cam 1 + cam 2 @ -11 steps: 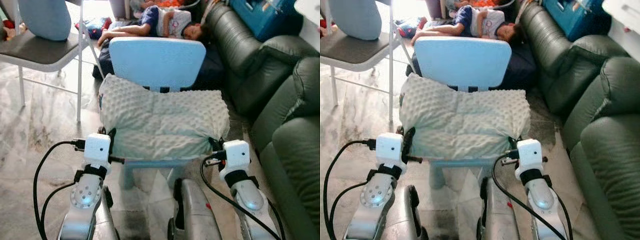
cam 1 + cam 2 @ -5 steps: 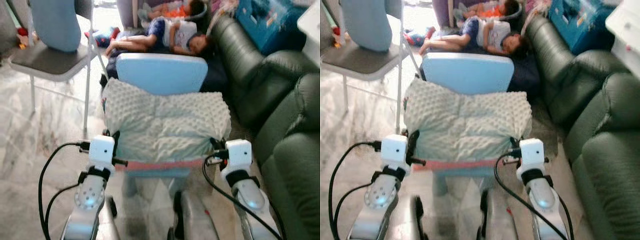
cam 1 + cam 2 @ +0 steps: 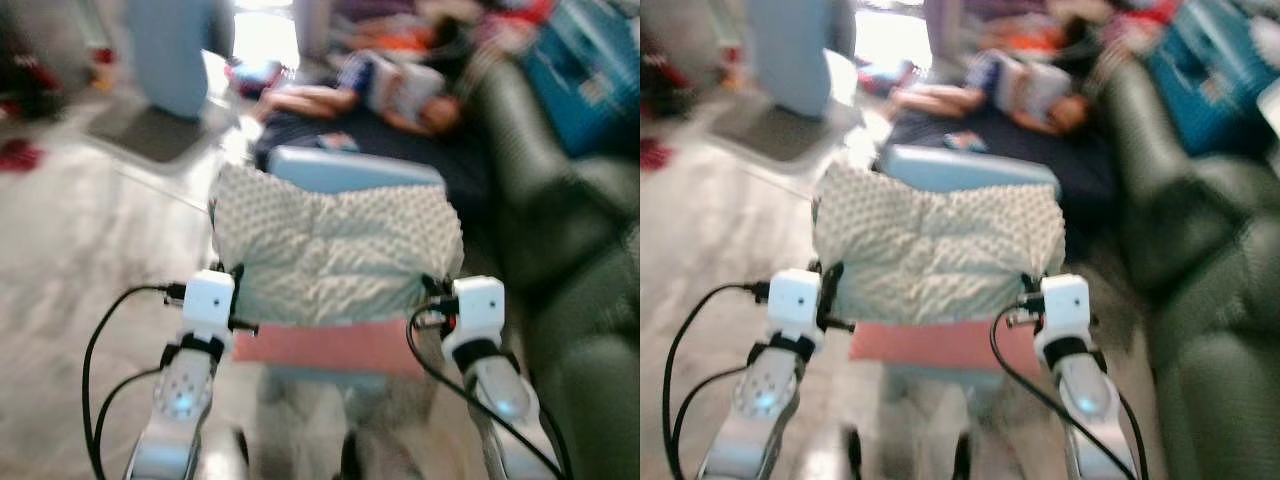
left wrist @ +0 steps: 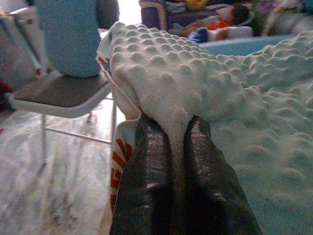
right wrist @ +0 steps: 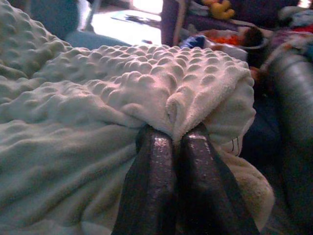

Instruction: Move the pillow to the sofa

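The pillow (image 3: 335, 250) is pale mint with a bumpy dotted cover and hangs lifted between both arms, above the small light-blue chair (image 3: 350, 172); a pinkish layer on the chair seat shows below its near edge. My left gripper (image 4: 171, 134) is shut on the pillow's left corner fabric. My right gripper (image 5: 173, 137) is shut on a fold at its right corner. The dark green leather sofa (image 3: 590, 300) runs along the right side. The eye views are blurred.
A person (image 3: 400, 85) lies on a dark mat on the floor beyond the chair. A folding chair (image 3: 150, 130) with a blue cushion (image 4: 68, 34) stands at the left. A blue box (image 3: 595, 75) sits on the sofa's far end. Marble floor (image 3: 90, 240) stretches to the left.
The pillow has risen off the small blue chair, the pink layer on the seat now showing. The whole view has shifted and blurred, so the camera is moving.
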